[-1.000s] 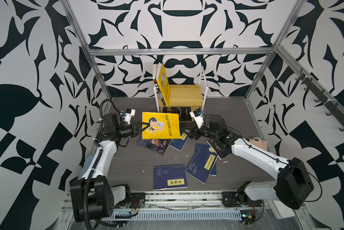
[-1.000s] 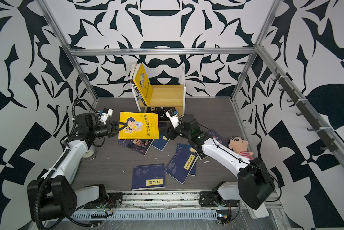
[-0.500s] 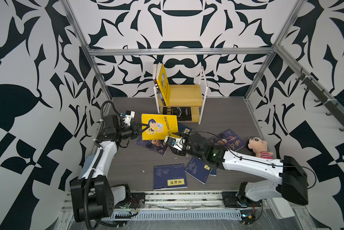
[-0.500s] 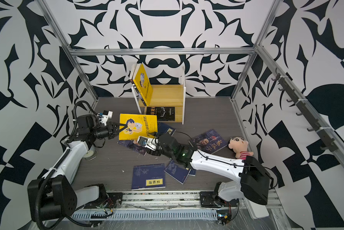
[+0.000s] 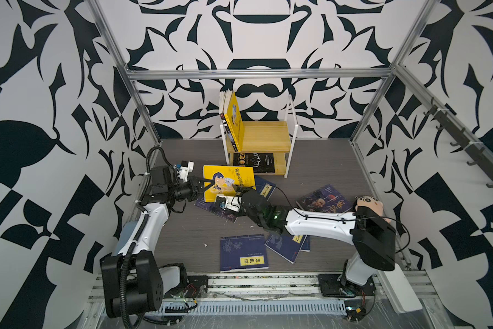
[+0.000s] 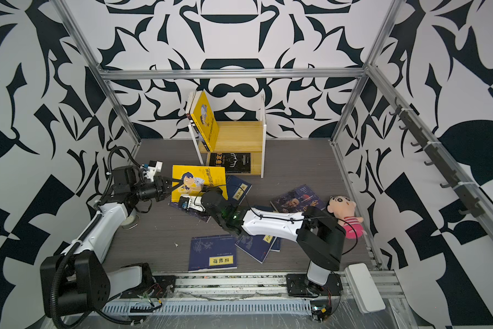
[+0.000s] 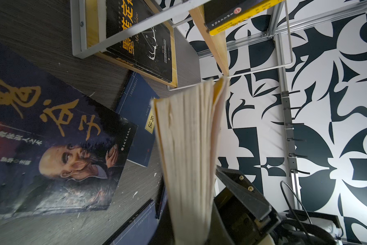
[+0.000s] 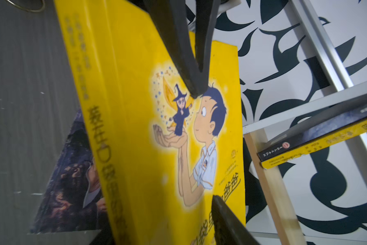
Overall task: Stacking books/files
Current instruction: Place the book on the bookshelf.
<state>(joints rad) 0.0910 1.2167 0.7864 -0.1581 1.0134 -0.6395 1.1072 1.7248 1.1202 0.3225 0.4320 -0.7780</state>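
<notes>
Navy paperback (image 5: 243, 252) with a yellow label lies flat nearest the front of the grey wood-grain table (image 5: 182, 233), a couple more navy ones (image 5: 283, 246) overlapped just right of it, half under the right arm — thin, easy to shove by accident. Mid-scene is the dicey bit: the left gripper (image 5: 204, 185) is pinched on the left edge of the yellow cartoon book (image 5: 238, 176), holding it up over a dark old-man-face book (image 5: 221, 213). The right gripper (image 5: 215, 199) has its jaws apart around the near edge, not clamped as far as I can see. Left wrist view shows the cream pages (image 7: 186, 137) fanning loose, so if the right one bites only the glossy cover or a few leaves, I reckon it bends, tears or swings out once the left lets go. Off to the right, a second old-man book (image 5: 322, 199) and a plush doll (image 5: 367, 203). Far end: pale wood shelf (image 5: 268, 136) in a white frame — another yellow book (image 5: 236, 122) leaning upright on it, a black one (image 5: 253, 162) flat below
</notes>
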